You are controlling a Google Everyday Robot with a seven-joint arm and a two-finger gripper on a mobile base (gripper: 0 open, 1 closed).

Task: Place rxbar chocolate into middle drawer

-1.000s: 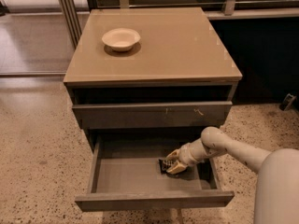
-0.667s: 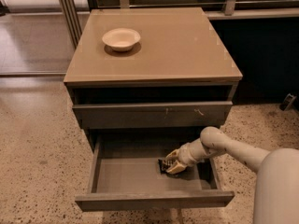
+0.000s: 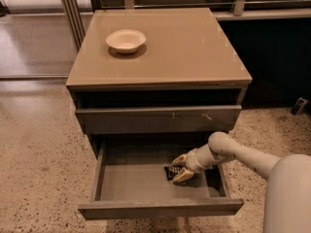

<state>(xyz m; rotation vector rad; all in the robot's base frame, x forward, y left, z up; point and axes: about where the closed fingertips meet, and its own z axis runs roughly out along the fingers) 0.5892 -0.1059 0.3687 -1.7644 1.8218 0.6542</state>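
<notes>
The pale arm comes in from the lower right, sloping down and to the left, with a rounded joint at the wrist. The claw is low inside the middle drawer, over on its right side, pointing left.

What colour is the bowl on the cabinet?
The bowl is cream white, camera view; hand is in the open drawer.
</notes>
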